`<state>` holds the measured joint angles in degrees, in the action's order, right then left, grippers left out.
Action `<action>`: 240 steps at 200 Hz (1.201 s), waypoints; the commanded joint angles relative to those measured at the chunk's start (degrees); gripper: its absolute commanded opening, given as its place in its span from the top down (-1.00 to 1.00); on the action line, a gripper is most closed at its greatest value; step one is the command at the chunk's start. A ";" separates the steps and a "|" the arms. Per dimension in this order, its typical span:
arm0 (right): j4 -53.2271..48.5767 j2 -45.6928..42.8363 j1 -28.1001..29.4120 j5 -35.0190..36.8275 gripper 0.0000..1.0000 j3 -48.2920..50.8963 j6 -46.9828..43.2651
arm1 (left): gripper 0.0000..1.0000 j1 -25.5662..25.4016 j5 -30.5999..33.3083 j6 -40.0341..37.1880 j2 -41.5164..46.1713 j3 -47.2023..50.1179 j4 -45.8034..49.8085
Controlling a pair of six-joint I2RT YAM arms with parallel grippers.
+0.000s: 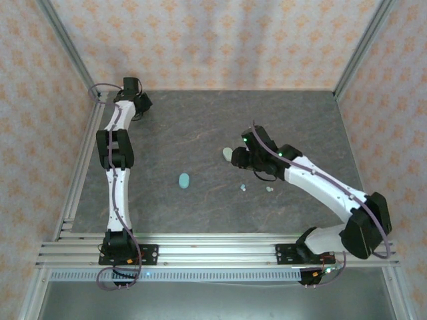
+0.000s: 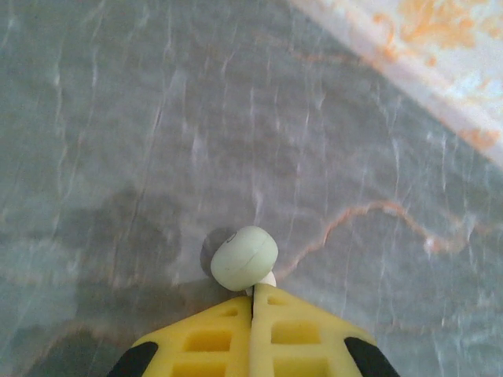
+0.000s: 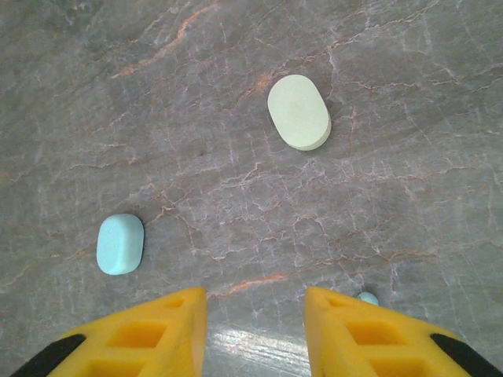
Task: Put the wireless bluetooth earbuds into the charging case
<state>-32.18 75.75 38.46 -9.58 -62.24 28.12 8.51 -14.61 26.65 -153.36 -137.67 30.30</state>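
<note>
left gripper (image 2: 253, 294) pinching earbud (image 2: 244, 258), cream case (image 3: 299, 111), blue case (image 3: 120, 243), both closed

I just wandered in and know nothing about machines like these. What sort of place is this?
Probably a robotics test cell: two robot arms bolted to a metal rail, a stone-look table walled in by patterned panels, and small oval cases laid out, with the left tool pinching a tiny earbud.

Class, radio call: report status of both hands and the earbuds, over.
Left hand shut, pinching a pale earbud. Right hand open over the table; pale green case and blue case ahead. Nothing blocking them.
</note>
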 commanded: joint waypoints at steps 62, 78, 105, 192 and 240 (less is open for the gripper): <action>0.32 -7.63 0.05 1.65 0.25 4.79 2.55 | 1.00 -0.25 -3.43 -3.61 18.18 14.88 2.51; 0.42 -7.63 0.04 1.31 0.25 5.02 2.64 | 1.00 -0.77 -3.95 -3.63 21.08 18.76 1.74; 1.37 -7.56 0.13 0.55 0.25 5.76 2.98 | 1.00 -2.01 -4.92 -3.72 26.30 26.49 0.02; 3.84 -4.15 0.51 -4.21 0.25 6.99 4.19 | 1.00 -20.35 -3.53 -1.62 42.45 60.23 -9.58; 3.54 1.07 3.01 -3.51 0.25 7.10 5.31 | 0.72 -26.23 -1.55 -0.81 46.09 66.72 -9.95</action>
<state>-28.84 74.63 40.16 -13.41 -55.53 31.97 -17.63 -19.03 25.36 -110.83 -71.90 21.63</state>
